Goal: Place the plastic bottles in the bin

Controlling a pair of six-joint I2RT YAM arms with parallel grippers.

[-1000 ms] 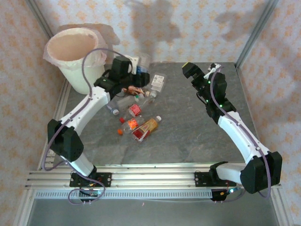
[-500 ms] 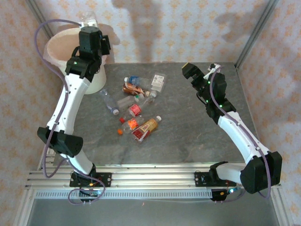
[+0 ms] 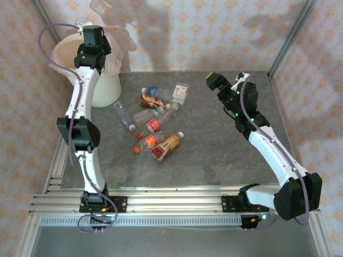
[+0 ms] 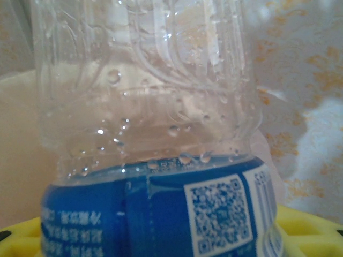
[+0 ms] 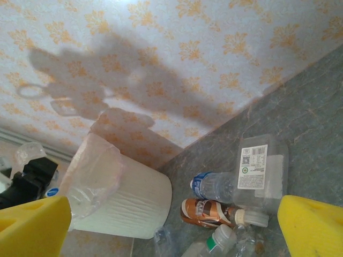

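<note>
Holding blue-labelled bottle clamped in left gripper above the bin rim, awaiting release; right gripper splayed wide, empty.

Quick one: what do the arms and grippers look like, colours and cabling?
Left arm and right arm: white links, black joints, thin purple cable looping along each, green lights on the right. Left gripper and right gripper: black, yellow fingers.

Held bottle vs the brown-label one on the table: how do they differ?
The held bottle is clamped in the left pincer, raised by the bin; the brown-label bottle lies on its side on the table. The held bottle has a blue label and droplets inside; the brown-label bottle has a pale cap. Both are small plastic bottles.
</note>
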